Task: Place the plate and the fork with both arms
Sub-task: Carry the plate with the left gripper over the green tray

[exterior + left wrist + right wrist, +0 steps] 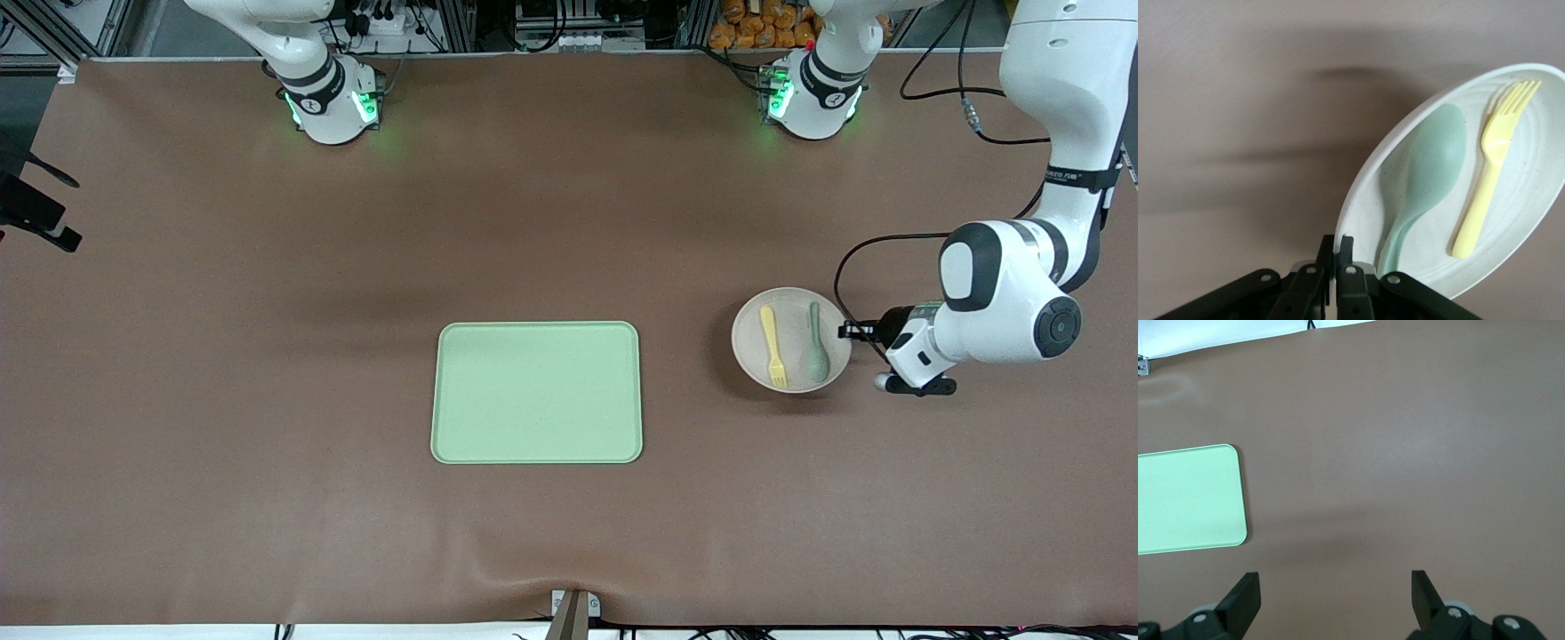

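Note:
The small off-white plate (751,342) lies toward the left arm's end of the table. On it lie the pale yellow fork (773,347) and a grey-green spoon (816,351), side by side. My left gripper (845,332) is shut on the plate's rim on the side beside the spoon. The left wrist view shows the gripper (1338,243) pinching the rim of the plate (1531,200), with the spoon (1425,173) and the fork (1488,173) on it. My right gripper (1335,587) is open and empty over bare table, and it is at the left edge of the front view.
A rectangular light-green tray (537,392) lies at the table's middle, toward the right arm from the plate. It also shows in the right wrist view (1185,500). A black cable (853,258) loops by the left arm's wrist.

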`<action>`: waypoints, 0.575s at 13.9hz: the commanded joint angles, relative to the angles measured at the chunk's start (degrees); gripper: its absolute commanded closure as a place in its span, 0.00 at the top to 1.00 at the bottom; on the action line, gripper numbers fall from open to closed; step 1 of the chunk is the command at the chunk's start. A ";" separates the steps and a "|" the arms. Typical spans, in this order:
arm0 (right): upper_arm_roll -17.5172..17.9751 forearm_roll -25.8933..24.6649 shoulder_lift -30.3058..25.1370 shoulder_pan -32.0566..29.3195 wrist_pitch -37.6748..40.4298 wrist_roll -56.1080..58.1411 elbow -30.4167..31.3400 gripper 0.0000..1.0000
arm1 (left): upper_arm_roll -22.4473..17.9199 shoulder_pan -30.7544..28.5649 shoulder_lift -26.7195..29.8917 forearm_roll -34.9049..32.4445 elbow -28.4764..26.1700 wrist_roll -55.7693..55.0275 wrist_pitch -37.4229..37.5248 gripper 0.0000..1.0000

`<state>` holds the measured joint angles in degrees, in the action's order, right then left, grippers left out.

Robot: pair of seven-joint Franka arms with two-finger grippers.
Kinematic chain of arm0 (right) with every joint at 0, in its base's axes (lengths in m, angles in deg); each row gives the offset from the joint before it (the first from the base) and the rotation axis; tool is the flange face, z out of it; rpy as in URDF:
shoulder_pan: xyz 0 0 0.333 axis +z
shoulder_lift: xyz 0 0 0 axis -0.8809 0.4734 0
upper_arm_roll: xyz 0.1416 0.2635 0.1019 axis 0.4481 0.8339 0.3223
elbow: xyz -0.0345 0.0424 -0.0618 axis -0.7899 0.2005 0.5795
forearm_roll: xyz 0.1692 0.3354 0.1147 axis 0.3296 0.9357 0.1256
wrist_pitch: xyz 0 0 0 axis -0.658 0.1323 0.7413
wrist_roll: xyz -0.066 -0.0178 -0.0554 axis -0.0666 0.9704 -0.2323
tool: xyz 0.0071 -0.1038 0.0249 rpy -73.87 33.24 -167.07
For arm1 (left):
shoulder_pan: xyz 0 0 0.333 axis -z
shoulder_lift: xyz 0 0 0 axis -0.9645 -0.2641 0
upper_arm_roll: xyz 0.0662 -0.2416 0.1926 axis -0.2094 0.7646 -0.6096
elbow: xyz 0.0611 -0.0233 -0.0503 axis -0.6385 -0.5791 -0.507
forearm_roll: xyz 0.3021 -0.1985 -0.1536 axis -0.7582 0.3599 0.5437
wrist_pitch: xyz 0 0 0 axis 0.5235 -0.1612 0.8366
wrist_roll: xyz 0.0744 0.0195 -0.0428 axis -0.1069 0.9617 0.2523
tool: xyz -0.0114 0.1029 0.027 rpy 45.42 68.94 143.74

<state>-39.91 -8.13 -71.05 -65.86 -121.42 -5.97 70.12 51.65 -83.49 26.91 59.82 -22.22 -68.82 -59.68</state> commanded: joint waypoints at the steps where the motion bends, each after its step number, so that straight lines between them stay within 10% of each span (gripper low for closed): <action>1: 0.75 1.32 0.03 -1.43 0.47 -0.51 -0.35 1.00 | 3.74 0.37 -3.99 1.77 6.92 -1.43 2.29 0.00; 8: 0.75 1.24 1.52 -1.34 0.56 -0.86 -0.44 1.00 | 4.72 11.60 -15.41 2.82 22.21 -14.86 2.12 0.00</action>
<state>-39.90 -8.11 -69.81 -65.86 -121.42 -5.99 70.18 56.53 -74.43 16.12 61.56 -6.50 -80.44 -59.19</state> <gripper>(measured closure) 0.000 0.952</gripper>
